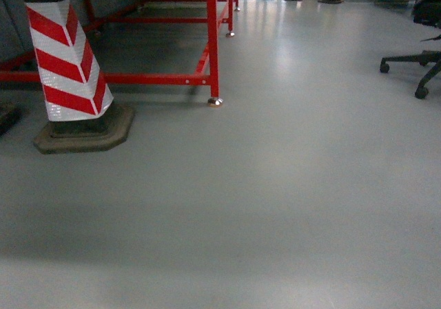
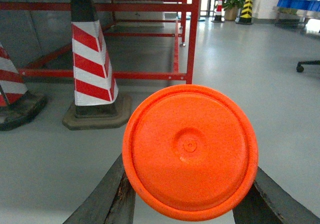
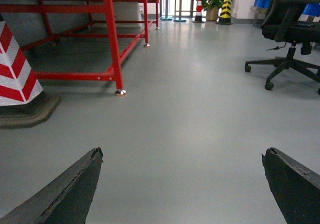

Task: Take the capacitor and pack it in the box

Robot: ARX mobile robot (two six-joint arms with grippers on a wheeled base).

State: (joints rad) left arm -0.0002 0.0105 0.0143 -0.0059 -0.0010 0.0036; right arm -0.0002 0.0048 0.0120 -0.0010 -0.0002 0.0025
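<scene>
capacitor: I'm taking the big orange disc [image 2: 190, 151] in the left wrist view to be it. It sits face-on to the camera, wedged between the two dark fingers, flat end out, so it's carried rather than resting on anything.
left gripper [image 2: 190, 204]: closed in on the orange disc from both sides. The grip looks snug, probably so it rides along without slipping.
right gripper [image 3: 182, 184]: jaws spread wide with nothing between them, just bare grey floor [image 3: 190, 114] ahead.
box: no pink tub in any view, so packing can't happen from here yet, I'd guess.
nearby stuff: red-and-white striped cone [image 1: 65, 61] on its dark base, sitting right by the red metal frame [image 1: 212, 40].
further out: black office chair [image 3: 290, 39] off to the right, well apart from the cone.
in the way: nothing on the open floor; the cone and frame leg crowd the left side.
</scene>
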